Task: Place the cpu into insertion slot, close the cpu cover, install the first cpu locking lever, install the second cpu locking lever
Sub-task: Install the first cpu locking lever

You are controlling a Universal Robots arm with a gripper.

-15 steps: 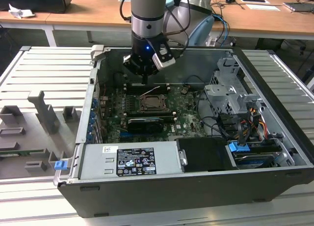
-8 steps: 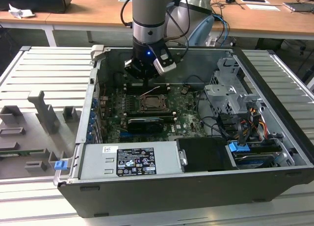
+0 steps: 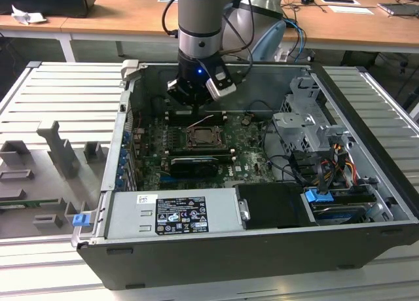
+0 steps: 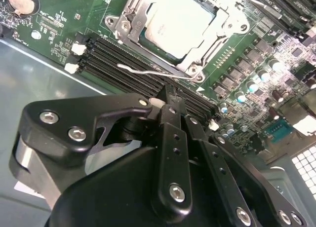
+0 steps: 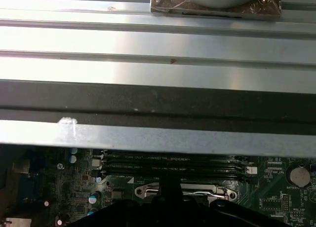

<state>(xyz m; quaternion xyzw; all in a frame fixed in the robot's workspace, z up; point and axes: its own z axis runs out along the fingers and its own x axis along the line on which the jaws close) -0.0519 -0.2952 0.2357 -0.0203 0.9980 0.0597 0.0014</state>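
Second wrist view: the cpu lies seated in the slot, with the cover down as a silver frame around it. One thin wire lever stands loose along the socket's near edge, just beyond the end effector. Its black fingers look drawn together into a narrow tip with nothing between them.

From the exterior view, the end effector hangs inside the open case just behind the socket, above the board.

By my judgement the work stands at the first lever. Doing it well means bearing on the wire near its free end, pushing down and sideways so it tucks under its catch, and keeping the tip off the memory slots alongside.

Counted: one cpu, one cover, one lever plainly visible; a second I cannot pick out. Four memory slots run beside the socket in the first wrist view.
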